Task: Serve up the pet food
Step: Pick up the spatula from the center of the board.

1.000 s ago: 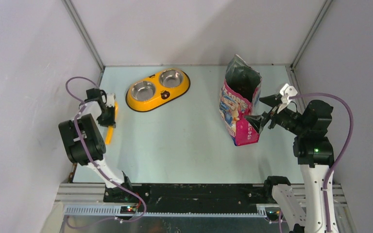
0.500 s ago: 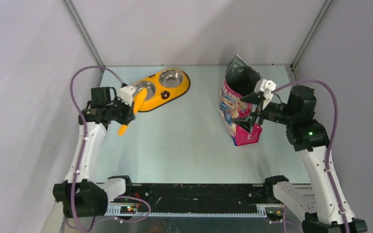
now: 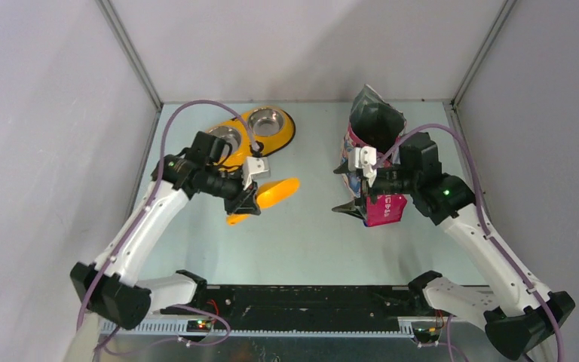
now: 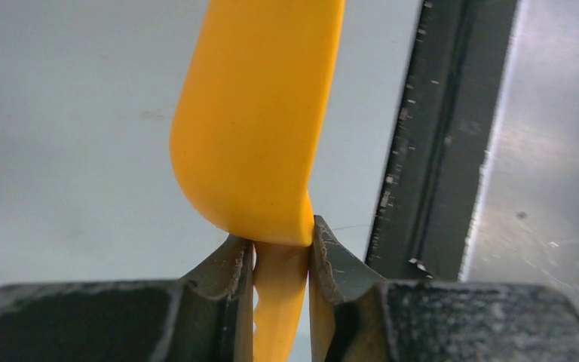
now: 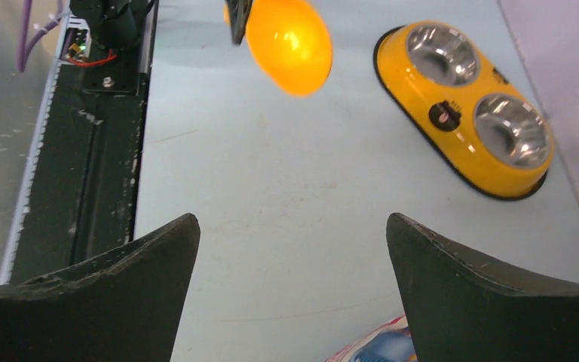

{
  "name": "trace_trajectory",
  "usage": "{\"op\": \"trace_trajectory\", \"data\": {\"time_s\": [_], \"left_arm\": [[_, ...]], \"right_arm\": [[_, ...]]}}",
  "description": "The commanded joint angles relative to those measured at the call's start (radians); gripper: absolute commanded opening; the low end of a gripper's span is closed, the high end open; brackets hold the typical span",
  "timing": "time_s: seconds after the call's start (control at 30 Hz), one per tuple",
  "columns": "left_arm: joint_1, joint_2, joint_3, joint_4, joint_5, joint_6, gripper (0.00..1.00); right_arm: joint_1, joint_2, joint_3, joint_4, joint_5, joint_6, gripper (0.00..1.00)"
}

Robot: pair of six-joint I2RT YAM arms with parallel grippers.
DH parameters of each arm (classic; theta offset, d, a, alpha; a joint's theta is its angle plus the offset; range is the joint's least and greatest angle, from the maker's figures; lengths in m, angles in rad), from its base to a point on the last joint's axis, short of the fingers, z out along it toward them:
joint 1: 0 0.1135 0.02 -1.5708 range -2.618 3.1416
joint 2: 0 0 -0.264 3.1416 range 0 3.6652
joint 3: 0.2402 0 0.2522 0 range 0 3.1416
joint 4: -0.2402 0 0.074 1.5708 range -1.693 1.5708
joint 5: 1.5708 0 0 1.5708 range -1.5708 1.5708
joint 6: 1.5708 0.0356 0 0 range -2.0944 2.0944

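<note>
Pinching scoop handle, left arm outstretched over table.

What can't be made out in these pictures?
- Top view: the pouch is too dark inside to show kibble; the right arm covers its front.
- Left wrist view: the left claw covers the scoop handle.
- Right wrist view: the bottom edge cuts off the pouch.

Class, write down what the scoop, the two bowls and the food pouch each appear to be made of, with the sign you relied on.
The scoop: probably plastic, smooth and glossy orange, with a bright highlight on its spoon end.
The bowls: likely steel, showing bright, mirror-like grey reflections.
The pouch: seemingly thin printed film, fairly shiny, and its open top is creased and crumpled.
</note>
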Motion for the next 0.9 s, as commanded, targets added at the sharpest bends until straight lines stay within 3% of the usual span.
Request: {"op": "trace_trajectory", "data": {"time_s": [0.0, 0.23, 0.53, 0.73, 0.87], "left_arm": [[-0.015, 0.095, 0.06, -0.161, 0.18, 0.138, 0.0], [-0.066, 0.084, -0.003, -0.058, 0.169, 0.052, 0.0], [-0.123, 0.105, -0.025, -0.024, 0.128, 0.032, 0.0], [-0.134, 0.123, -0.025, -0.024, 0.124, 0.033, 0.0], [-0.136, 0.126, -0.038, -0.011, 0.122, 0.024, 0.0]], "right_arm": [[0.029, -0.002, -0.054, 0.288, -0.027, 0.068, 0.97], [0.125, 0.098, -0.093, 0.471, 0.088, 0.22, 0.95], [0.191, 0.149, -0.094, 0.466, 0.111, 0.252, 0.91], [0.24, 0.18, -0.094, 0.423, 0.168, 0.202, 0.84], [0.283, 0.198, -0.094, 0.436, 0.236, 0.199, 0.72]]}}
